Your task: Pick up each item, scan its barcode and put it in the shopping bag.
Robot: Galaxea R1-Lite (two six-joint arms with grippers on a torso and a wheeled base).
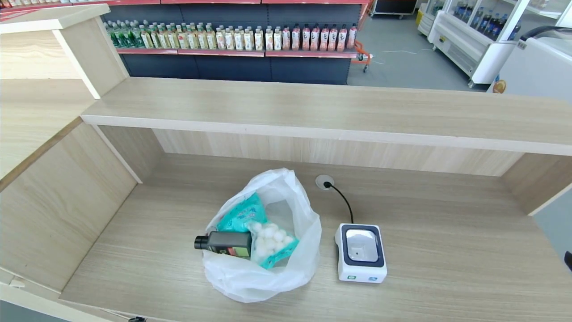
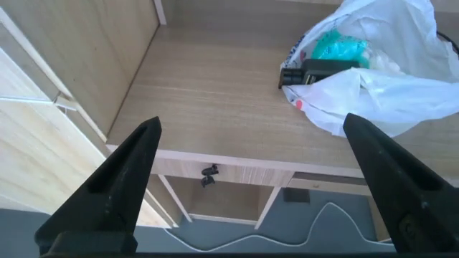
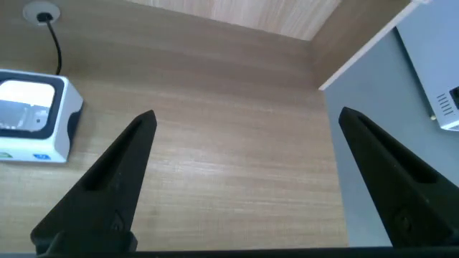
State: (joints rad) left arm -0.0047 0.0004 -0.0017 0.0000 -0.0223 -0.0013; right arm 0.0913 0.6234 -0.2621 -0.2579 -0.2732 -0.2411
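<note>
White shopping bag [image 1: 268, 277] open on the lower wooden desk [image 1: 447, 277], near its front edge. Held a dark bottle [image 1: 223, 243] on its side, cap out over the rim, and teal packets [image 1: 243, 214], one with white balls. Just beside, to the right: white scanner [image 1: 360, 252], window up, black cable [image 1: 344, 201] behind. From the left wrist, seen also the desk's front and underside. Left gripper [image 2: 251, 122] spread wide, empty, at that front edge. Right gripper [image 3: 247, 113] spread wide too, empty, over desk right of the scanner.

head: above desk [image 1: 447, 250] | left wrist shares bag [image 2: 387, 93] | right wrist shares scanner [image 3: 36, 118]
</note>
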